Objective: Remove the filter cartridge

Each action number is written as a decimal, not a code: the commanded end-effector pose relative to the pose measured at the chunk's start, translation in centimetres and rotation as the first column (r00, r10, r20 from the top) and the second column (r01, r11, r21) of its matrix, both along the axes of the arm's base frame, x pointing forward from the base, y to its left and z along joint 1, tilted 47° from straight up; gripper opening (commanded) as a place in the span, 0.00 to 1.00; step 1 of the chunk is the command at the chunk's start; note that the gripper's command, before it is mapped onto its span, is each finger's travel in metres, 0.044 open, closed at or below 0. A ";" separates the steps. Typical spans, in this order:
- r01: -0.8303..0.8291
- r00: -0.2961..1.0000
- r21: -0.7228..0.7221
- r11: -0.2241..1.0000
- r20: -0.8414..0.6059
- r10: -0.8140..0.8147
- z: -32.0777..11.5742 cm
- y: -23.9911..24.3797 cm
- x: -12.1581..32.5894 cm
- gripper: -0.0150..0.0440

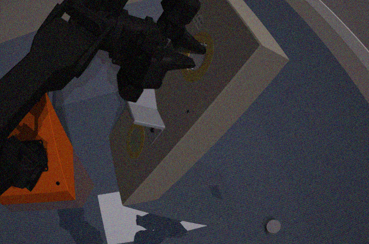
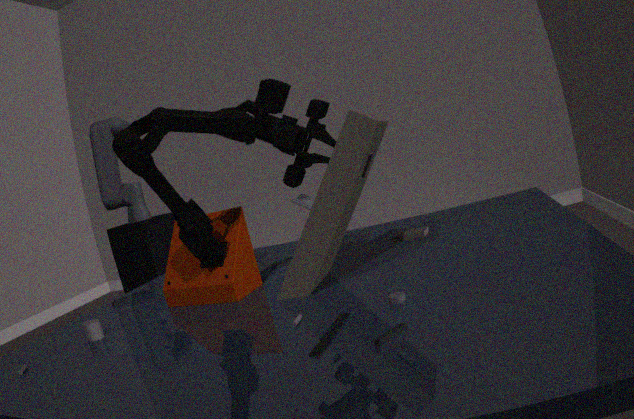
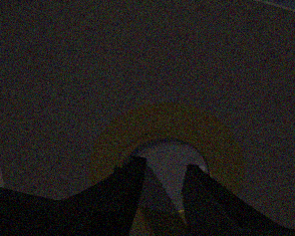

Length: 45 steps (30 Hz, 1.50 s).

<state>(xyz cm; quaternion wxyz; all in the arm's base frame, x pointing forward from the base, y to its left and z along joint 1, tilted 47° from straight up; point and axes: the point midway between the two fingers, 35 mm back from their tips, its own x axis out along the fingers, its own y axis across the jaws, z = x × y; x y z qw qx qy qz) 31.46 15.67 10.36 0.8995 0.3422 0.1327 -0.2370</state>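
Observation:
The round filter cartridge (image 1: 198, 61) (image 3: 170, 150) shows as a pale grey face inside a yellow ring (image 1: 209, 56) (image 3: 169, 115) on the service panel (image 1: 229, 53) (image 2: 323, 219) (image 3: 65, 74). The panel leans on the table. My gripper (image 1: 199, 57) (image 2: 332, 152) (image 3: 163, 165) is shut on the cartridge, its two fingertips at the cartridge's face. The fingers hide the slots, and I cannot tell whether the cartridge stands out from the panel. In the exterior view the panel's side hides the cartridge. I cannot make out the tray for certain.
A pale bracket-like flap (image 1: 147, 116) juts from the panel, above a second, smaller yellow ring (image 1: 128, 142). An orange wedge-shaped base (image 1: 60, 163) (image 2: 244, 260) stands under the arm. A short grey cylinder (image 1: 273, 226) stands on the table. A bright white patch (image 1: 112, 217) lies beside the panel's lower end.

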 end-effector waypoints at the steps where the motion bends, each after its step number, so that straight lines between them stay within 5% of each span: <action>1: 0.008 1.000 0.022 1.000 -0.015 -0.008 -0.5 -0.3 0.8 0.25; 45: 0.008 1.000 0.021 1.000 -0.020 -0.008 1.6 1.0 -7.1 0.25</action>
